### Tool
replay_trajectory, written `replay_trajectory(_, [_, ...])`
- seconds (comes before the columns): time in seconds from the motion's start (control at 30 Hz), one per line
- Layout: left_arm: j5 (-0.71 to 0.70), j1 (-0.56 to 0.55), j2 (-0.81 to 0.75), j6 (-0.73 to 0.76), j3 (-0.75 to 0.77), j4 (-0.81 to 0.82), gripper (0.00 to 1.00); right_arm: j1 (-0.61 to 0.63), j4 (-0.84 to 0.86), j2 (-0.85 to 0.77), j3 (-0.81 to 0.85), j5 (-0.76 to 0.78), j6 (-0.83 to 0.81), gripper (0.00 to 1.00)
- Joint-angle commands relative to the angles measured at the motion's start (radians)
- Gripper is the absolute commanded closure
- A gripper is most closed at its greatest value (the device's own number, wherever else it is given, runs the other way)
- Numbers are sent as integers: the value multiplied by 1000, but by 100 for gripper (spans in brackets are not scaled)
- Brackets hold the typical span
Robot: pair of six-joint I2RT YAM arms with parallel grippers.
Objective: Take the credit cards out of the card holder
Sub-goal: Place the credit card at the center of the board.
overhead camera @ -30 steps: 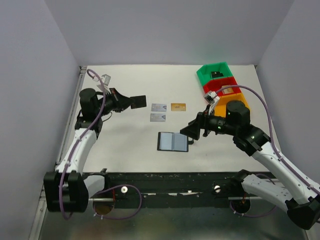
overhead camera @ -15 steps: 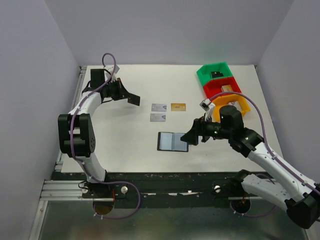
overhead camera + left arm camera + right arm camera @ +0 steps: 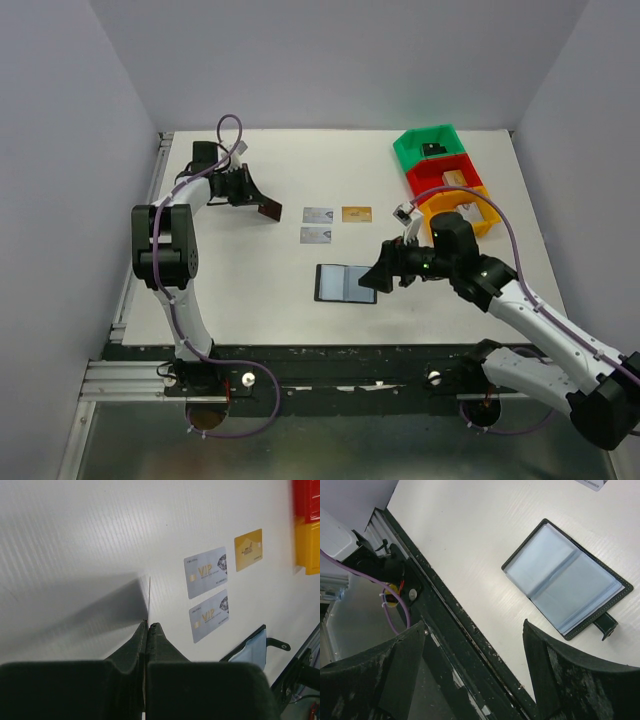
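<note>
Three cards lie flat on the table, mid-field. Two are silver cards, one behind the other. A gold card sits just right of the far one. None overlap. Their print reads only in the left wrist view; from overhead it is too small.

A fourth, dark card is pinched in the left gripper, fingers pressed together on it. This is left of the table's centre, just left of the silver cards. The wrist view gives it edge-on, a thin line with a shadow beside it, face unseen. Overhead it looks tilted and its exact colour is hard to fix. Cannot tell whether its lower edge touches the table.

The card holder lies open and flat near the front edge, in front of the silver cards. Its blue-grey pockets face up and its strap tab sticks out. Cannot tell if anything sits inside the pockets. The left wrist view catches only one corner.

The right gripper has its fingers spread wide with nothing between them. Overhead it covers the holder's right edge. Its own view shows the holder clear of both fingers, which are dark and blurred.

A green bin, red bin and orange bin stand in a row at far right. Their contents are too small to identify.
</note>
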Motion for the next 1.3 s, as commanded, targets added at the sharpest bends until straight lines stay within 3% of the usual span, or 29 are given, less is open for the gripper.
replay_trajectory(0.0, [53,7,59,-17,65,34,100,3,29,14,-3,-19,-6,14])
replay_trajectory(0.23, [125,7,109,-61,68,88,100,3,33,58,3,-27,-7,14])
replay_trajectory(0.63, [162,9,174,-55,115,45,90,3,38,95,17,-36,-6,14])
replay_trajectory(0.87, [145,7,171,-47,131,21,75,3,27,88,14,-29,-10,14])
replay_trajectory(1.27, [82,36,140,-37,149,-22,59,3,6,82,6,-7,-18,14])
